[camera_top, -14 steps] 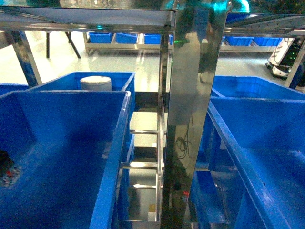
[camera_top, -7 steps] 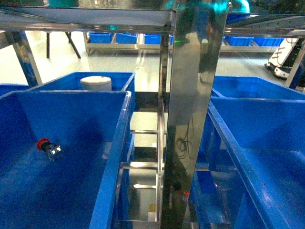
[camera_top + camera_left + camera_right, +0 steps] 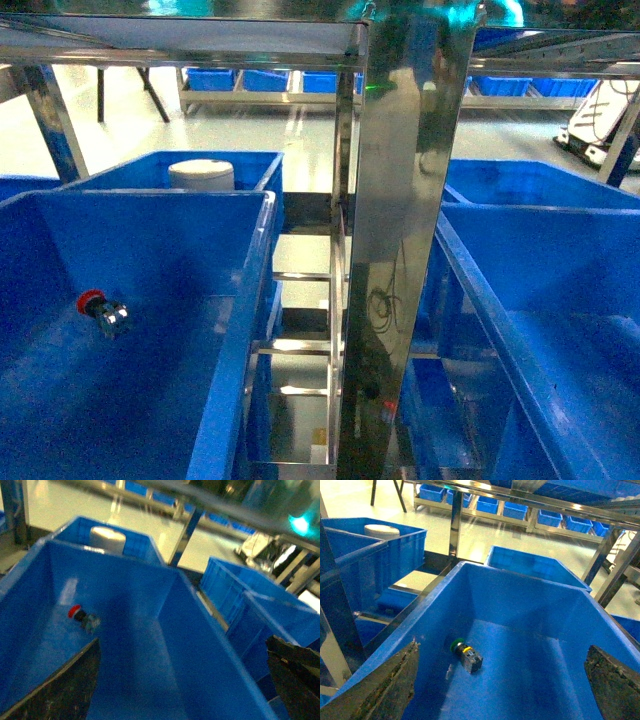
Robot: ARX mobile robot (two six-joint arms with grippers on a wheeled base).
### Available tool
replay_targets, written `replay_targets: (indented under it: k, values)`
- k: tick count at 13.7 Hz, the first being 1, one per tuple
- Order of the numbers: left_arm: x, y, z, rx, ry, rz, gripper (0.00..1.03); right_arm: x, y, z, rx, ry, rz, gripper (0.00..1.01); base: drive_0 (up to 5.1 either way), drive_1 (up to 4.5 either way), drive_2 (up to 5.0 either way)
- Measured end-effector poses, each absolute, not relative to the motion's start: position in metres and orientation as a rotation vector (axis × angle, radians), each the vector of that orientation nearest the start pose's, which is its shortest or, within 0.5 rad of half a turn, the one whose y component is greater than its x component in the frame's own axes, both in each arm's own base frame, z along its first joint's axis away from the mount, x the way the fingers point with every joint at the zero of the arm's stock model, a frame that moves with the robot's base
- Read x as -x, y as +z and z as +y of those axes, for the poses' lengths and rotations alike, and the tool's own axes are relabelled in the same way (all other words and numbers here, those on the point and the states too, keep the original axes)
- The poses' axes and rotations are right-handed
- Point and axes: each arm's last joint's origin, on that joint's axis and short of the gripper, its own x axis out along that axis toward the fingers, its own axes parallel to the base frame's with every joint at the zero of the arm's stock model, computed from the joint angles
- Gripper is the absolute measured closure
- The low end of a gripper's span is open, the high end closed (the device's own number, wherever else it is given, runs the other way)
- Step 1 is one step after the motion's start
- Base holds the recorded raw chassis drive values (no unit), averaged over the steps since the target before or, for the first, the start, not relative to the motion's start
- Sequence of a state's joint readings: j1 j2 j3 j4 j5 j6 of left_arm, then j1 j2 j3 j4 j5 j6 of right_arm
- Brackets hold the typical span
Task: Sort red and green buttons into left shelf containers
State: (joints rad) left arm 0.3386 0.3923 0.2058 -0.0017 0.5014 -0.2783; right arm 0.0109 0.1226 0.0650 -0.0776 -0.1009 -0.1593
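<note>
A red button [image 3: 100, 310] lies on its side on the floor of the front left shelf container [image 3: 245, 330], near that bin's left wall. The left wrist view shows the same red button [image 3: 82, 618] ahead of my left gripper [image 3: 183, 647], which hangs open and empty above this bin [image 3: 165, 570]. In the right wrist view a green button [image 3: 466, 655] lies on the floor of a blue bin [image 3: 520, 577] right of the shelf post. My right gripper [image 3: 503, 649] is open above it, holding nothing. Neither gripper shows in the head view.
A white cylindrical roll [image 3: 201, 173] stands in the back left bin [image 3: 265, 160]. A shiny metal shelf post [image 3: 405, 250] rises between the left bins and the right bins [image 3: 470, 290]. A shelf rail [image 3: 180, 40] crosses overhead. More blue bins [image 3: 512, 510] line a far rack.
A second ago my left gripper was low at the left edge of the front left bin. It has since left the head view, and the red button now lies loose on the bin floor.
</note>
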Motion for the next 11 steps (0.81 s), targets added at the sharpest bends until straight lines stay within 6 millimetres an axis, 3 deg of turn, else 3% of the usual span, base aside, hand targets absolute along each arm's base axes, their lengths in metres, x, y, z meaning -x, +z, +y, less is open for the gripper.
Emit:
replay_targets:
  k: [3, 6, 9, 11]
  values:
    - [-0.107, 0.214, 0.018, 0.387, -0.19, 0.087, 0.05, -0.102, 0.168, 0.004, 0.153, 0.122, 0.126, 0.03, 0.0, 0.0, 0.0]
    - [-0.109, 0.211, 0.019, 0.415, -0.167, 0.106, 0.05, -0.101, 0.169, 0.003, 0.143, 0.091, 0.081, 0.07, 0.0, 0.0, 0.0]
    - [-0.097, 0.196, 0.012, 0.12, -0.02, 0.007, 0.39, -0.097, 0.166, 0.0, 0.038, 0.002, 0.004, 0.41, 0.0, 0.0, 0.0]
    - [-0.097, 0.193, 0.004, 0.041, 0.006, -0.003, 0.64, -0.097, 0.167, 0.0, 0.022, 0.001, -0.003, 0.67, 0.0, 0.0, 0.0]
